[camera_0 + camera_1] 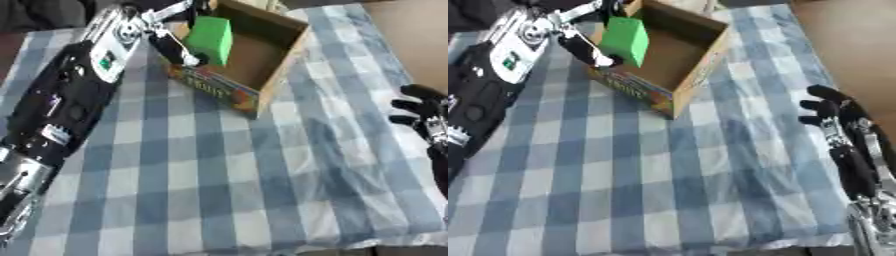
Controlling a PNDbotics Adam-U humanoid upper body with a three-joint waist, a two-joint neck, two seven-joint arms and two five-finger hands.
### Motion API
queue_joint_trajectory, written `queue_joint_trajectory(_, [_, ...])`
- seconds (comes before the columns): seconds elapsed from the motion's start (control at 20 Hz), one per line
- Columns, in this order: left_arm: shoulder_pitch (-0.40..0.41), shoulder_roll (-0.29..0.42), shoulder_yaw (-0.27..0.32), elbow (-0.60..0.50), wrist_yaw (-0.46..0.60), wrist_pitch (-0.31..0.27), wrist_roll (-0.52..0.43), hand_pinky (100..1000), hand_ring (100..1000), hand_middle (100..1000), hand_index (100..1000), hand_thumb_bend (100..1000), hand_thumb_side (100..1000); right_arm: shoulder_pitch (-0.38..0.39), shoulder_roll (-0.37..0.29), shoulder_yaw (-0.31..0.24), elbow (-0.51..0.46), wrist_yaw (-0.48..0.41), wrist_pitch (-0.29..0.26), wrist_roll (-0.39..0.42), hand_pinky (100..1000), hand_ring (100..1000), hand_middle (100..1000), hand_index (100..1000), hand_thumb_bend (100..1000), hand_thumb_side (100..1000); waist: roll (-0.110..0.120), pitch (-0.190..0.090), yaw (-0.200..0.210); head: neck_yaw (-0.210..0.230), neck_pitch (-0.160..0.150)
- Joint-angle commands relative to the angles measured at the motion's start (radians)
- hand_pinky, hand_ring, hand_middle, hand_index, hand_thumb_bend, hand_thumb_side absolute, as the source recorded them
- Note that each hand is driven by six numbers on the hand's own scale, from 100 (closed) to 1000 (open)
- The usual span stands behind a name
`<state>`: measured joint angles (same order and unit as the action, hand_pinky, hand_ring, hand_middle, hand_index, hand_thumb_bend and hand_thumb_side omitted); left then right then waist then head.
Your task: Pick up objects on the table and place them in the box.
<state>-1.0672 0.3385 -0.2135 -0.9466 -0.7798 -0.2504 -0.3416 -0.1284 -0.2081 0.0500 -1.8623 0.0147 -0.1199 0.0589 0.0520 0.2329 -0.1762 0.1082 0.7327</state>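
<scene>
A green block [211, 39] hangs over the near left part of the open cardboard box [278, 57], at the top of the table. My left hand [172, 45] reaches in from the left, its fingers curled round the block. The box's near wall [214, 89] carries a coloured print. My right hand [830, 111] hovers at the table's right edge, its fingers relaxed and holding nothing.
A blue and white checked cloth [219, 170] covers the table. My left arm [70, 100] lies along the left side. The cloth's front edge [262, 247] runs along the bottom, and bare brown floor [850, 45] shows at the right.
</scene>
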Motion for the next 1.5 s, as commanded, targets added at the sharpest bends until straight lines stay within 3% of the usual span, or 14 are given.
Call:
queue_joint_trajectory(0.05, [-0.03, -0.015, 0.009, 0.046, -0.055, 0.006, 0.049, 728, 608, 550, 687, 474, 183, -0.012, -0.014, 0.003, -0.014, -0.01, -0.002, 0.008, 730, 808, 829, 852, 100, 717, -0.008, -0.012, -0.003, 0.003, -0.021])
queue_joint_trajectory(0.25, [-0.018, -0.039, 0.001, 0.075, -0.121, 0.007, 0.078, 742, 650, 601, 731, 535, 255, -0.014, -0.012, 0.005, -0.015, -0.012, -0.002, 0.01, 730, 808, 829, 852, 100, 718, -0.012, -0.008, -0.006, -0.002, -0.025])
queue_joint_trajectory(0.6, [-0.004, -0.059, 0.018, 0.081, -0.248, 0.031, 0.151, 830, 781, 792, 894, 786, 461, -0.015, -0.009, 0.005, -0.015, -0.013, -0.002, 0.011, 730, 807, 828, 852, 100, 718, -0.017, -0.004, -0.004, -0.003, -0.028])
queue_joint_trajectory(0.75, [-0.002, -0.059, 0.032, 0.079, -0.282, 0.041, 0.194, 862, 816, 846, 926, 825, 500, -0.016, -0.008, 0.004, -0.015, -0.013, -0.002, 0.011, 730, 807, 828, 852, 100, 718, -0.017, -0.003, -0.003, -0.005, -0.03])
queue_joint_trajectory(1.1, [-0.006, -0.038, 0.044, 0.052, -0.258, 0.058, 0.257, 901, 864, 922, 970, 920, 563, -0.015, -0.008, 0.002, -0.014, -0.012, -0.002, 0.01, 729, 806, 826, 852, 100, 717, -0.017, -0.004, 0.002, -0.006, -0.031])
queue_joint_trajectory(1.5, [-0.01, 0.011, 0.04, -0.028, -0.167, 0.072, 0.273, 917, 889, 950, 983, 929, 568, -0.016, -0.009, -0.001, -0.013, -0.01, -0.002, 0.008, 729, 806, 826, 852, 100, 717, -0.012, -0.004, 0.007, -0.003, -0.028])
